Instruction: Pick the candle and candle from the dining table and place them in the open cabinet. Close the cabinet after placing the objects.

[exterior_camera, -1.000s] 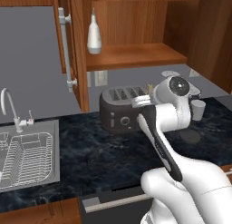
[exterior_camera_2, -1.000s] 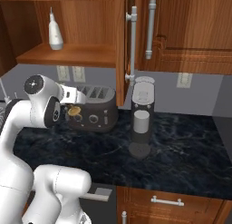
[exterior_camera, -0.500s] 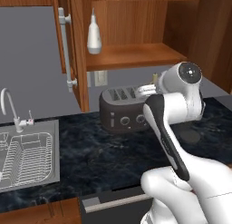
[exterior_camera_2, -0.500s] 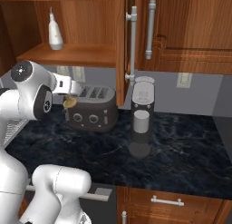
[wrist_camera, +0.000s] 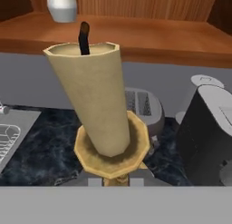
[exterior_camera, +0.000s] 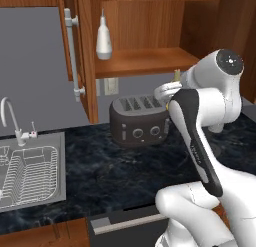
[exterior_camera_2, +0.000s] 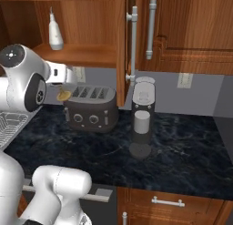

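My gripper (wrist_camera: 116,180) is shut on the gold candlestick of the slim pale taper candle (wrist_camera: 97,105), which stands upright with its black wick on top. Seen from the left base, the candle (exterior_camera: 175,76) is held higher than the toaster, just below the front of the open cabinet's inner shelf (exterior_camera: 145,58). From the right base its gold base (exterior_camera_2: 63,95) hangs under the hand (exterior_camera_2: 63,76), below the shelf (exterior_camera_2: 82,55). The cabinet door (exterior_camera: 85,56) stands open. The other candle and the dining table are out of view.
A white tapered bottle (exterior_camera: 103,38) stands on the shelf's left part. Below sit a dark toaster (exterior_camera: 140,122) and a coffee machine (exterior_camera_2: 142,115) on the black marble counter. A sink (exterior_camera: 27,173) with a rack lies left. The right cabinet door (exterior_camera_2: 182,33) is shut.
The arm has lifted the candle from in front of the toaster up and back, closer to the cabinet shelf's height. The hand has turned. The base has not moved.
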Robot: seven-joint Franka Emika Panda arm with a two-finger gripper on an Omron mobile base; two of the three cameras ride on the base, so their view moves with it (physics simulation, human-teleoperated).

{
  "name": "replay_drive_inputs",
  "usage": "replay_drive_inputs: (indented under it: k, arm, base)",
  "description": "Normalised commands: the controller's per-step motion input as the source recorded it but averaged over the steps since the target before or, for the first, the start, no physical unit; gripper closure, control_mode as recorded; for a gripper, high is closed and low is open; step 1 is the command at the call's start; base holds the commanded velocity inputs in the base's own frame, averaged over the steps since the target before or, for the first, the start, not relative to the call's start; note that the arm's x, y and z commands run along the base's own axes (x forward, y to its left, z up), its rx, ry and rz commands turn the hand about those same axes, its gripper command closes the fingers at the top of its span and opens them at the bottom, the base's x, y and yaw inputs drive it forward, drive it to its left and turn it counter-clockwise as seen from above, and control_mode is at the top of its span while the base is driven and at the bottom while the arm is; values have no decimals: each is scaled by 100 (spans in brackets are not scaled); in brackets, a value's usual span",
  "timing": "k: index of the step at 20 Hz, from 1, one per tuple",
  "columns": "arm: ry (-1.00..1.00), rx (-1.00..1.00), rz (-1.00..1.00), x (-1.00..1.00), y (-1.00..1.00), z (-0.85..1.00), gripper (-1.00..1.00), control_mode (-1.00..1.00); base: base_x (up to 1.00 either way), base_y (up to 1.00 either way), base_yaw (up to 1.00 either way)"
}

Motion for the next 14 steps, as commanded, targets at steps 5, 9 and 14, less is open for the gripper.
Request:
replay_drive_inputs:
  k: [5,9,14]
  arm:
    - [-10,0,11,-24,0,14,100,-100]
    - [-9,0,6,-1,0,37,100,-100]
    - [-5,0,1,15,0,47,100,-100]
  base:
    - [0,0,0]
    - [0,0,0]
    - [0,0,0]
